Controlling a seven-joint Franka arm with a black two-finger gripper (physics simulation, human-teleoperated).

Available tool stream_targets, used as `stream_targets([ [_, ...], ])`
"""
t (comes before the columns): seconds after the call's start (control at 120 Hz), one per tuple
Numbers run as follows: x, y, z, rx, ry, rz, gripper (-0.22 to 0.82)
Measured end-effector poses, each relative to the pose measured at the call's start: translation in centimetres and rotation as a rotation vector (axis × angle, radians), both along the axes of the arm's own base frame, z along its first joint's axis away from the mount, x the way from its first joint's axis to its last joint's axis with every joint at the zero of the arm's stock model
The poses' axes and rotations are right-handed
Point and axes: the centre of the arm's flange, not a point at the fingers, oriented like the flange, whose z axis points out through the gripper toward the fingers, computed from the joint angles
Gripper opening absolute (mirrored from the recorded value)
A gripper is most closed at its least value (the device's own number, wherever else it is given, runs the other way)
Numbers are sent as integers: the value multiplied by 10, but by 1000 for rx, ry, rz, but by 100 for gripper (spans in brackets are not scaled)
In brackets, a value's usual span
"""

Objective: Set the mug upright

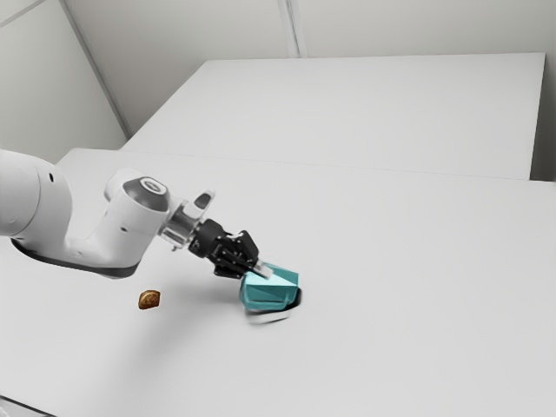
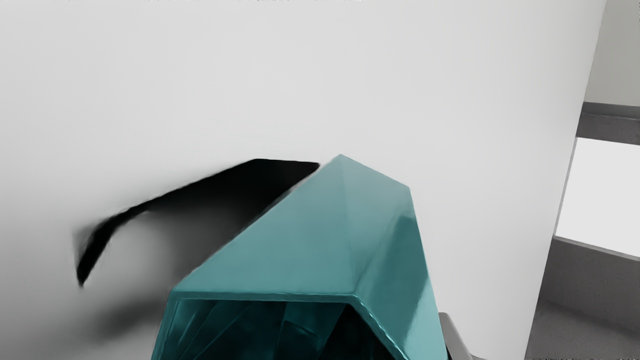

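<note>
1. We work over a white desk (image 1: 391, 234).
2. Teal mug (image 1: 274, 293): tipped, at the end effector (image 1: 260, 269), whose grip state we cannot tell.
3. We judge it light, rigid, slick; grasp its wall near the mouth.

Pale walls (image 1: 174, 26) and a white table (image 1: 391, 261) show a room, kind unclear.

pale table (image 1: 417, 278), small brown lump (image 1: 149, 300) on it

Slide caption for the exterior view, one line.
Gripper at the tipped teal mug, brown lump apart from both on the white table.
</note>
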Motion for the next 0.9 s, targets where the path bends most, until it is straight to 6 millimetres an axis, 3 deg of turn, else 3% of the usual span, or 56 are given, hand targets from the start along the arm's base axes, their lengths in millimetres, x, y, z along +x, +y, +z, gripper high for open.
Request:
stream_targets([
  [0.5, 7, 9, 32, 158, -132, -90, -14],
  [0.75, 33, 10, 66, 351, -248, -232, -14],
  [0.9, 40, 11, 76, 469, -270, -323, -15],
])
